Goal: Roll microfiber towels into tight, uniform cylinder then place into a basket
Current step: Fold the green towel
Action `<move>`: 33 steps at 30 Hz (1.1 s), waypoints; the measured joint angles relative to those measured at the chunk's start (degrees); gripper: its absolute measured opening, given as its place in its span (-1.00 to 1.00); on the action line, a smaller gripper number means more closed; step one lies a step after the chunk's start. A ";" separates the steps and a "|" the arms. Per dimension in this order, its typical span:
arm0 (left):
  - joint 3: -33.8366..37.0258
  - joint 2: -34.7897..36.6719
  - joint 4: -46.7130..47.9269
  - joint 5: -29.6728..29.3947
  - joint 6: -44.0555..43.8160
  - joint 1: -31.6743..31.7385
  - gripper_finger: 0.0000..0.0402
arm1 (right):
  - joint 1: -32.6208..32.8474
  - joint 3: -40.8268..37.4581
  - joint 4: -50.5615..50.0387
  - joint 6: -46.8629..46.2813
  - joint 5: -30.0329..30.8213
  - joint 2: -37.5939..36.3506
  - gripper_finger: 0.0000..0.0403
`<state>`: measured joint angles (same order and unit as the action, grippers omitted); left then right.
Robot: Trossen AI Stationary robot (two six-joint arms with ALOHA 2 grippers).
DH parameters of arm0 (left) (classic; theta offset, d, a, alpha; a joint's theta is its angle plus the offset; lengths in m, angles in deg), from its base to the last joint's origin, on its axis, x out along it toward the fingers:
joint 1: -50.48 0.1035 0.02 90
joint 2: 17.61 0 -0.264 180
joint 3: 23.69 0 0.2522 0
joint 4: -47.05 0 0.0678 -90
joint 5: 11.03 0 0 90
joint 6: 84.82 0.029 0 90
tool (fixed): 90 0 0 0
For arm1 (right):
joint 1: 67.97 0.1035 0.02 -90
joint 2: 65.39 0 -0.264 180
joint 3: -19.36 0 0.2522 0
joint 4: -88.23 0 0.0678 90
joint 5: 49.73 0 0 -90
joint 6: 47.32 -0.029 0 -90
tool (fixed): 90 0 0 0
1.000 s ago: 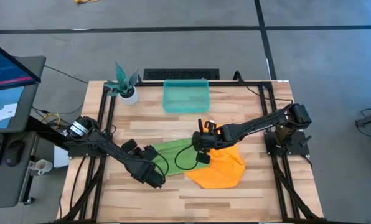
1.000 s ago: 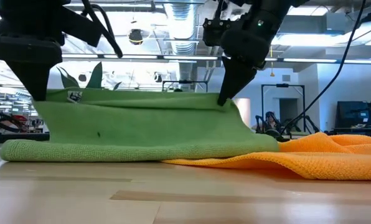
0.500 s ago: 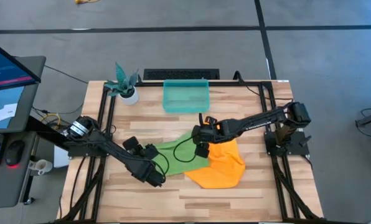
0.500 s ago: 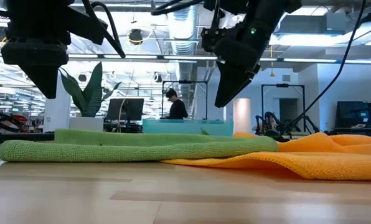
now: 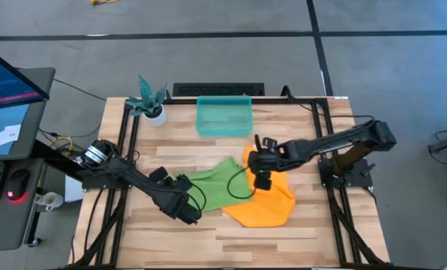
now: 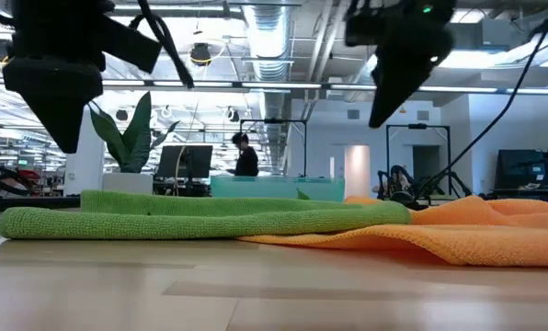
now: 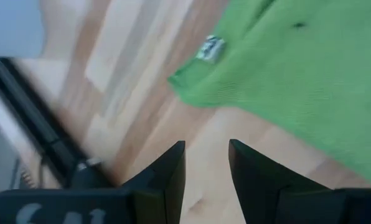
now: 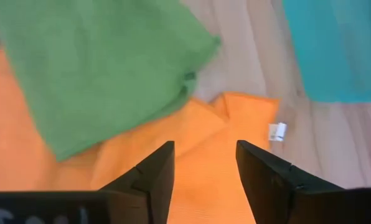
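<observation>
A: Near bench centre, high view: green towel (image 5: 217, 184) lies flat, its right part on top of the orange towel (image 5: 268, 201), which spreads toward 5 o'clock from it. Neither is rolled.

B: Basket?

A: Teal basket (image 5: 223, 116) at 12 o'clock from the towels, near the bench's (image 5: 313, 232) far edge, well apart from both cloths. No towel in it.

B: Right tool?

A: Right tool (image 5: 257, 161) hangs over the orange towel's upper edge, at about 3 o'clock from the green towel's top corner. Fingers (image 8: 151, 180) apart, nothing between them; orange cloth shows through the gap in its wrist view, with a small white tag (image 8: 276, 131) on that towel's corner.

B: Touching the cloth?

A: No. Low view shows it raised clear above both towels.

B: Left tool?

A: Left tool (image 5: 184, 211) sits at 8 o'clock from the green towel, just beside its near-left corner. Fingers (image 7: 167, 174) part-way apart, holding nothing; bare wood shows between them. Green corner with a tag (image 7: 209, 47) lies ahead of the tips, not touching.

B: Also raised?

A: Yes, low view has it up off the bench, above the green towel's left end.

B: Anything else?

A: White pot with teal plant (image 5: 150, 103) at 10 o'clock of the basket, on the bench's far-left corner. Person (image 6: 245, 156) in the room behind, low view, at a desk. Monitor (image 5: 10, 82) off the bench at 9 o'clock.
</observation>
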<state>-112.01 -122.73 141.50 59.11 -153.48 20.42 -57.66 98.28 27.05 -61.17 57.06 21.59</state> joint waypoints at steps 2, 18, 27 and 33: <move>0.31 0.00 -4.28 -0.88 0.42 -1.12 -0.43 | 0.95 -3.57 0.85 -1.66 -0.03 -2.56 -0.08; 11.74 -0.04 -53.47 -7.63 16.45 -0.46 -0.46 | 2.81 -21.45 21.05 -11.64 -7.26 -0.34 -0.15; 19.16 0.33 -60.17 -1.65 14.34 0.67 -0.46 | -0.22 -20.97 21.02 -11.67 -8.03 7.50 -0.26; 18.62 0.42 -53.65 0.50 17.04 0.43 -0.46 | -6.74 -20.92 20.11 -13.18 -5.69 7.97 -0.34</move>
<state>-93.39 -122.32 87.86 59.60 -136.45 20.85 -64.40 77.36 47.16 -74.35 51.37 29.56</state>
